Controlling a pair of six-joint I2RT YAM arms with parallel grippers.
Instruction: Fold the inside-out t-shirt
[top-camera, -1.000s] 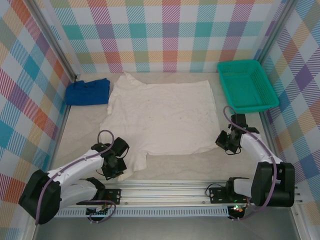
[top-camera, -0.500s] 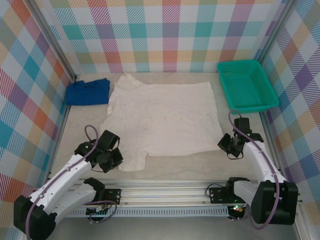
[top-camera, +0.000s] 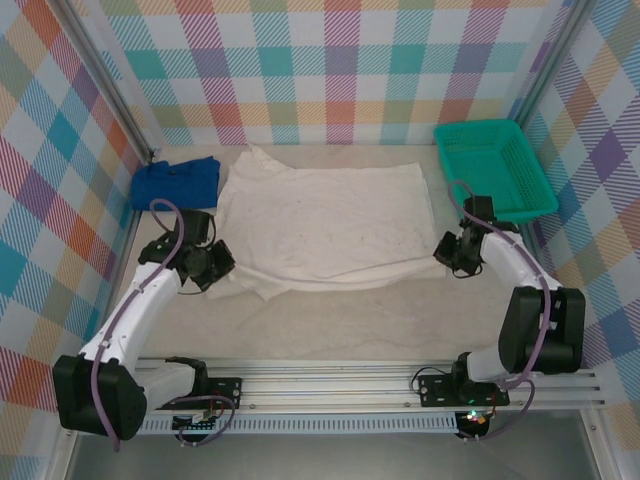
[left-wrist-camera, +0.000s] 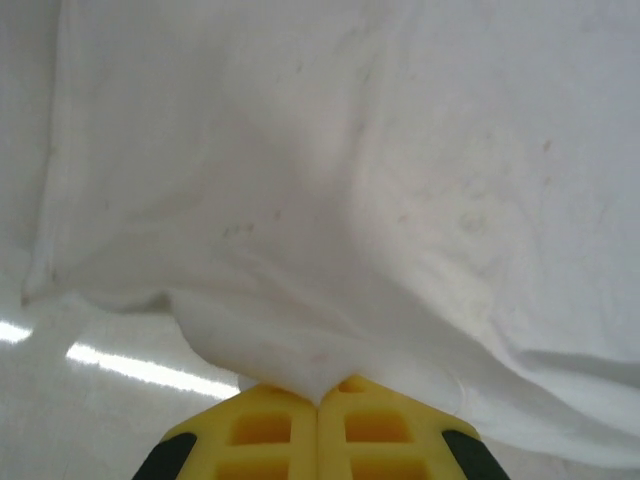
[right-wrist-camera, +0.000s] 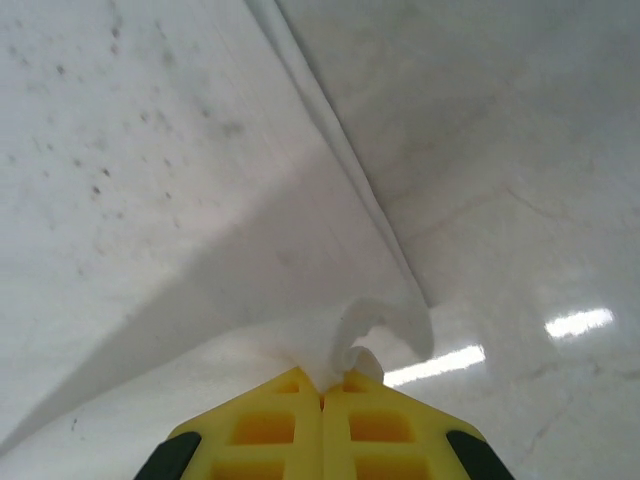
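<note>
A white t-shirt (top-camera: 325, 225) lies spread across the middle of the pale table (top-camera: 340, 325), seen from above, with both robot arms gripping its near edge. The left gripper (top-camera: 218, 270) is clamped on the shirt's near-left corner; in the left wrist view its yellow fingers (left-wrist-camera: 270, 432) are pressed together with a peak of white cloth pinched between them, and the fabric fans away from the tips in soft folds. The right gripper (top-camera: 445, 256) is closed on the near-right corner; in the right wrist view a small curl of cloth is squeezed between its yellow fingers (right-wrist-camera: 265, 425), with the hem running off as a taut ridge above the glossy tabletop. The shirt's far edge reaches close to the plaid back wall (top-camera: 330, 70), one point of cloth poking out at its far-left corner. A crumpled blue garment (top-camera: 177, 182) sits in the far-left corner, just beside the shirt. A teal plastic basket (top-camera: 447, 172) stands in the far-right corner, near the right arm.
</note>
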